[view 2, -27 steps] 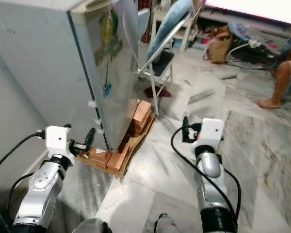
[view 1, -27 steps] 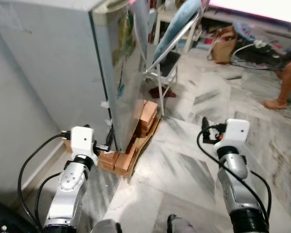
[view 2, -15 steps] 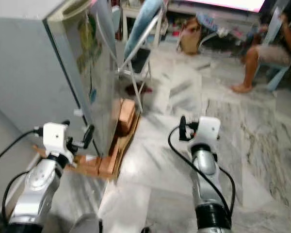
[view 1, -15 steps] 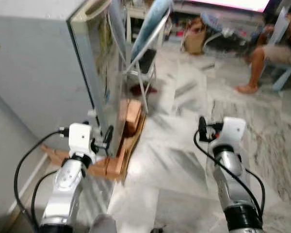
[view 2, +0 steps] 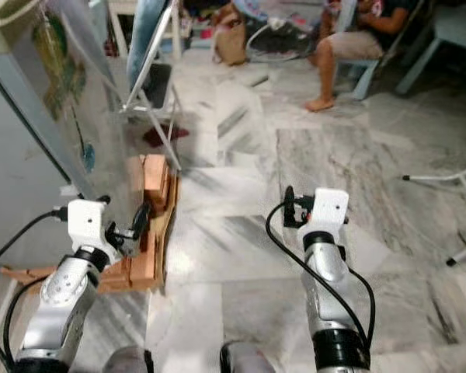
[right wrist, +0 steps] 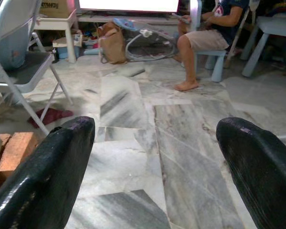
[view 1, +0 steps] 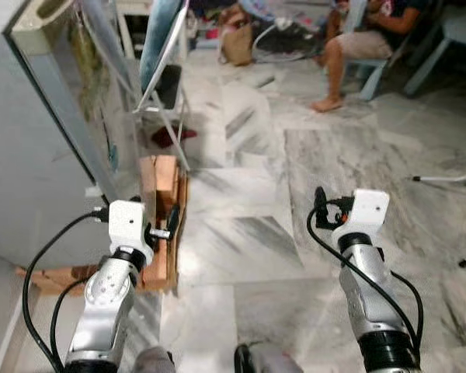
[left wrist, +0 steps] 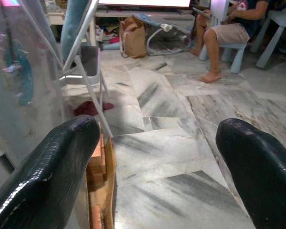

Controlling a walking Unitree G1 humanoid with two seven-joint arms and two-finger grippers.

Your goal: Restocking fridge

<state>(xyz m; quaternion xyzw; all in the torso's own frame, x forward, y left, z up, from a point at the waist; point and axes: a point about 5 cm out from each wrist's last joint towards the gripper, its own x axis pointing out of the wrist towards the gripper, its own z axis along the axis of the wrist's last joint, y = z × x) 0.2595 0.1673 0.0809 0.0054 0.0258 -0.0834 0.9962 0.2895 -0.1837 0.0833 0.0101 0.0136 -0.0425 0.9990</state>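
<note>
We stand on a pale marble floor (view 1: pixel 248 233) with grey veining, in a lived-in room. Ahead of our right gripper (right wrist: pixel 148 157) the floor runs out to a person (right wrist: pixel 205 33) sitting on a light blue stool (right wrist: pixel 218 67), one bare foot on the marble. Beside the person, farther from us, a tan bag (right wrist: pixel 112 43) lies near a white wire-framed seat (right wrist: pixel 143 38), under a bright screen (right wrist: pixel 128 5) along the far wall. A white folding chair (right wrist: pixel 19 67) with a dark seat stands off to the left of that gripper, a red cloth (right wrist: pixel 50 117) on the floor by its legs.

The fridge (view 1: pixel 39 155), the thing our task concerns, stands just to the left of our left gripper (left wrist: pixel 157 157). Its door (view 2: pixel 70 116) is closed and shiny, with a picture and a blue ornament on it, and it rises well above the gripper. The fridge rests on bricks (view 1: pixel 159 183) and a wooden board (view 1: pixel 167 268), which lie below and just ahead of the left gripper's fingers (left wrist: pixel 52 167). We see no goods for stocking near either gripper.

Both grippers are held out in front of us, well above the floor. Each has its two black fingers spread wide apart with nothing between them, bare marble showing through the gap.
</note>
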